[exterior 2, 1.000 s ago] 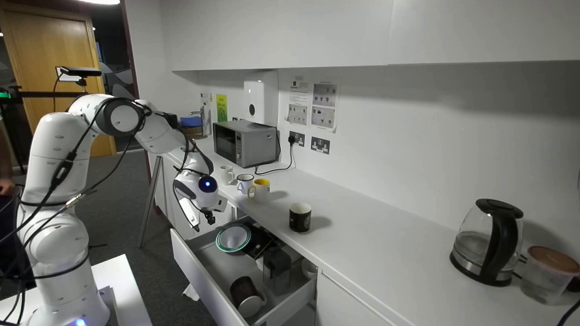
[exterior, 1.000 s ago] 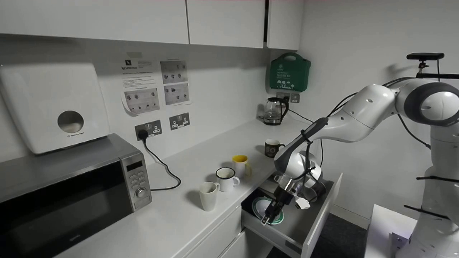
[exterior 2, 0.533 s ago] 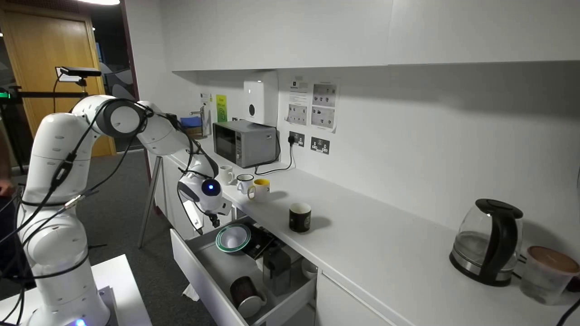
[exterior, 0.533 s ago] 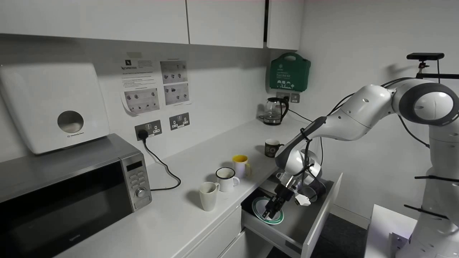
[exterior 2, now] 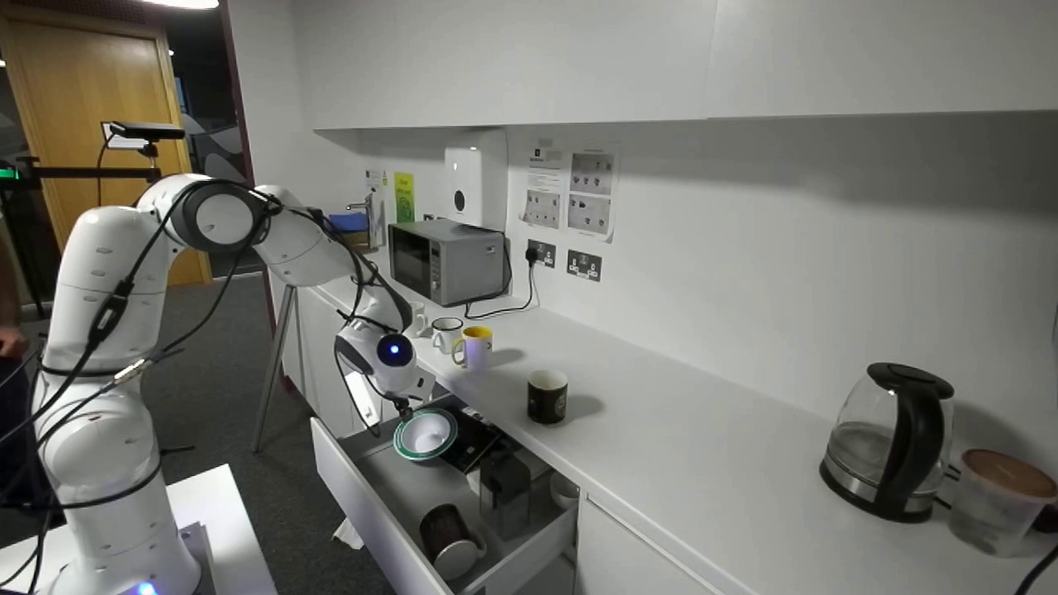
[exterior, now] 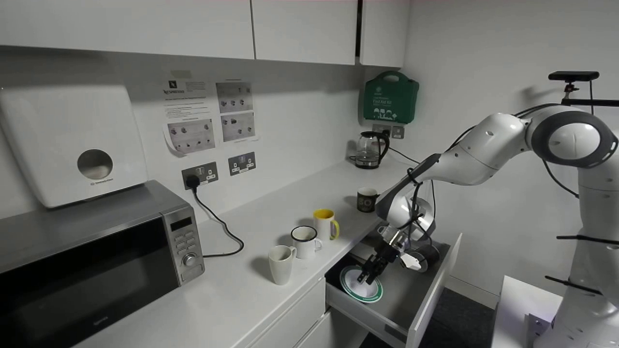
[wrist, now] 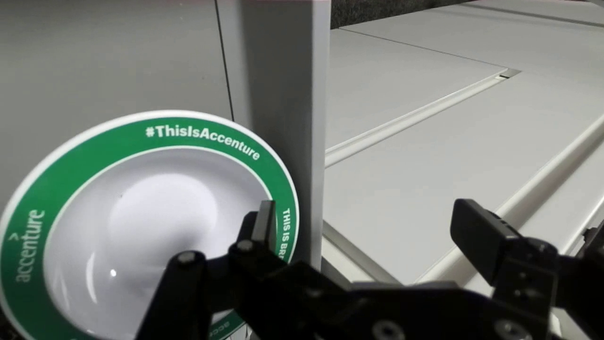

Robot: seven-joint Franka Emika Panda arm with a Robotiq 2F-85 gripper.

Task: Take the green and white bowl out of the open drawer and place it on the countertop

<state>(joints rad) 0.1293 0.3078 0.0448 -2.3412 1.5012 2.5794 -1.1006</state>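
Bowl (wrist: pixel 148 219) lies in drawer (exterior: pixel 401 298); jaws near — spread.

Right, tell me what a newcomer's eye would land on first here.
Probably the big white robot arm, bent down over the open drawer. Next, the green-rimmed bowl lying in that drawer, its lettering bold in the wrist view. Then the green first-aid kit on the wall, above the sockets.

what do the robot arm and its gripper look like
The arm is glossy white and rounded, with dark grey bands, black cables strapped along its outside and small blue lights. The gripper is black, with blocky fingers and round screw heads.
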